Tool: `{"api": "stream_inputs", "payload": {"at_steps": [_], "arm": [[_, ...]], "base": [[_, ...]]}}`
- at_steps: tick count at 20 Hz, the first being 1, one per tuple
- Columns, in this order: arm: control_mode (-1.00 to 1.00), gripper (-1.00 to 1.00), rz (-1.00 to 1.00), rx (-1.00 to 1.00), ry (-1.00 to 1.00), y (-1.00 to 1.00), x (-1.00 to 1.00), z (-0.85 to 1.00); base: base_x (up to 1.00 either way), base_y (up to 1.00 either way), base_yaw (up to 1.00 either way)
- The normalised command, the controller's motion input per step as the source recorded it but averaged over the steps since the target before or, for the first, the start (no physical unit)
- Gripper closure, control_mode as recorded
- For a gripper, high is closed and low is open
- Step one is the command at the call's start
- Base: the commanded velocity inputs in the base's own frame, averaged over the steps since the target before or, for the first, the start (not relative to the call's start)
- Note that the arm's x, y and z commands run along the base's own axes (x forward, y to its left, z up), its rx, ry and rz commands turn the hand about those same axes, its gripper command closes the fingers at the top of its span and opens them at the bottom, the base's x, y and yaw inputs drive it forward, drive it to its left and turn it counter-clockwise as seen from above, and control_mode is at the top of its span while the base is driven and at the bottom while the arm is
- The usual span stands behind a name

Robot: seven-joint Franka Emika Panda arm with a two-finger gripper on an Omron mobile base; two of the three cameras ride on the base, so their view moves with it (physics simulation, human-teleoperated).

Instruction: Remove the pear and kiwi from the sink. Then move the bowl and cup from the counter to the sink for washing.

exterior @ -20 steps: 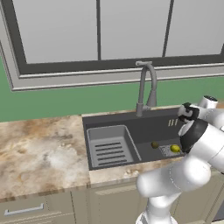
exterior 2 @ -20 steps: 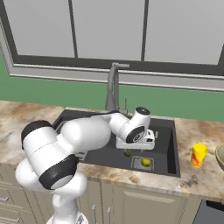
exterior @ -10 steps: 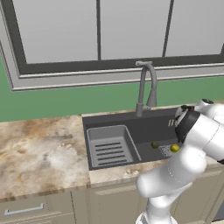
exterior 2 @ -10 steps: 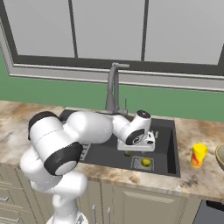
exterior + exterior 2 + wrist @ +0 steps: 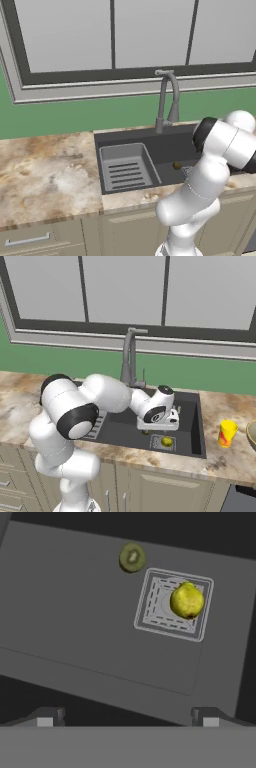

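**Pear on the drain, gripper above and empty**

The pear (image 5: 187, 600) is the nearer fruit to go for: it sits on the square drain grate (image 5: 173, 604) in the floor of the sink (image 5: 90, 622), toward the basin's right end in the right base view. The gripper (image 5: 127, 716) hangs over the basin with its fingers spread wide and nothing between them; in the hand view the two fingertips (image 5: 46, 718) stand far apart at the bottom, and the pear lies up and to the right of their midline, not yet between them.

To do this pick well, I judge the hand should first shift sideways until the pear is centred between the fingers, then descend straight. The fruit is round and rests on a ribbed grate, so it may roll if one finger touches first; closing around its widest part, low enough to avoid pinching only the narrow top, looks safest.

Just beyond the pear lies the kiwi (image 5: 132, 558), on the bare sink floor, near the grate's corner but apart from it. A descent should keep the fingers clear of it.

Farther off, on the counter (image 5: 235, 458) to the right of the sink, stands the yellow cup (image 5: 227, 433), with the bowl (image 5: 251, 433) at the frame's edge beside it.
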Motion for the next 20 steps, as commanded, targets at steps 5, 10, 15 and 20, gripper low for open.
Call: {"api": "stream_inputs", "payload": {"at_steps": [5,10,15,20], "arm": [[-1.00,-1.00,0.00,0.00,0.00,-0.09,0.15,-0.15],[-1.00,-1.00,0.00,0.00,-0.01,0.00,0.16,-0.15],[-1.00,-1.00,0.00,0.00,-0.02,-0.01,0.15,-0.14],[-1.00,-1.00,0.00,0.00,-0.06,-0.06,0.09,-0.13]], "base": [[0.00,0.00,0.00],[0.00,0.00,0.00],[0.00,0.00,0.00],[0.00,0.00,0.00]]}}
